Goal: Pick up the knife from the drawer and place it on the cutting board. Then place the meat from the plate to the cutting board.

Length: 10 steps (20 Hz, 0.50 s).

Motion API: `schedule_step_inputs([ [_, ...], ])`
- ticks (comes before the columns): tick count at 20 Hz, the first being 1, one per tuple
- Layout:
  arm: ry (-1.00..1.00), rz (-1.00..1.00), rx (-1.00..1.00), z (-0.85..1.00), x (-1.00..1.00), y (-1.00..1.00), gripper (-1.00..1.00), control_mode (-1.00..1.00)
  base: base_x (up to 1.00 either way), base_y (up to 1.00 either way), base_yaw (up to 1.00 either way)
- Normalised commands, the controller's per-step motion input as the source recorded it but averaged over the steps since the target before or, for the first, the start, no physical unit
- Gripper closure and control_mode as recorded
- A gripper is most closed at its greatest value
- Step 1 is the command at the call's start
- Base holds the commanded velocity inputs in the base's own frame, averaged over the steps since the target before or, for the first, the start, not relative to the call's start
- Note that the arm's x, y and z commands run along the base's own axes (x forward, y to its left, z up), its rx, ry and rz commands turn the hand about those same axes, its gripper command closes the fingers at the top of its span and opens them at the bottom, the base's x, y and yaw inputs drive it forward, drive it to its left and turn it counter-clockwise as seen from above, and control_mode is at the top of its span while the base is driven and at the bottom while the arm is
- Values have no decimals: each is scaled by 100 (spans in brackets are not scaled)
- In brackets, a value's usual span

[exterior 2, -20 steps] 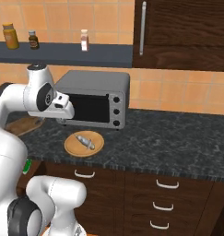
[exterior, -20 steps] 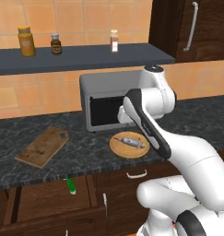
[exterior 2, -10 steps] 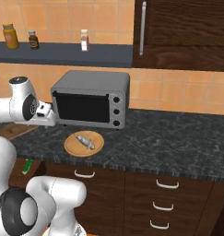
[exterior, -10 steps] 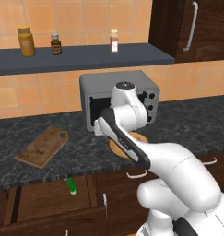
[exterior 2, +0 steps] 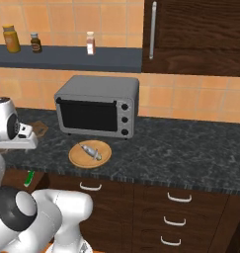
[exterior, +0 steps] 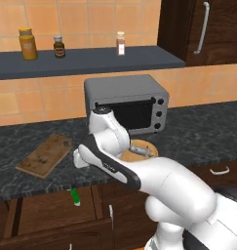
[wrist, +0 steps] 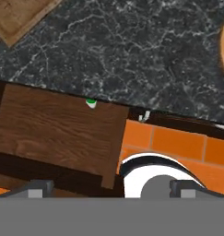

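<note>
Swinging left over the last second, the arm has been carried away from the toaster oven (exterior: 126, 105) side and brought out over the near counter edge, so the knife pickup looks to be the step in hand, not yet begun.

Left base view: the wrist is folded down and left, with the gripper (exterior: 79, 159) hung just past the counter's near edge, above the open drawer (exterior: 47, 210). The knife (exterior: 74, 196) is seen lying in that drawer, green handle up, untouched. The cutting board (exterior: 45, 155) is left bare on the counter, far-left of the hand.

Right base view: the plate (exterior 2: 90, 153) is sat in front of the oven with the meat (exterior 2: 91, 151) on it, well apart from the arm. A sliver of green handle can be spotted at the near left.

Hand view: the drawer is looked straight down on, with just a green speck of knife peeking from under the counter lip; the blade probably sits hidden there. The jaws are spread fully apart, nothing held.
</note>
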Motion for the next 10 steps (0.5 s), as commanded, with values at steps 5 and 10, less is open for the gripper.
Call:
schedule_step_inputs([
  [5, -11, 9, 0, -84, -17, 85, -100, -100, 0, 0, 0],
  [10, 0, 9, 1, -69, -15, 33, -100, -100, 0, 0, 0],
])
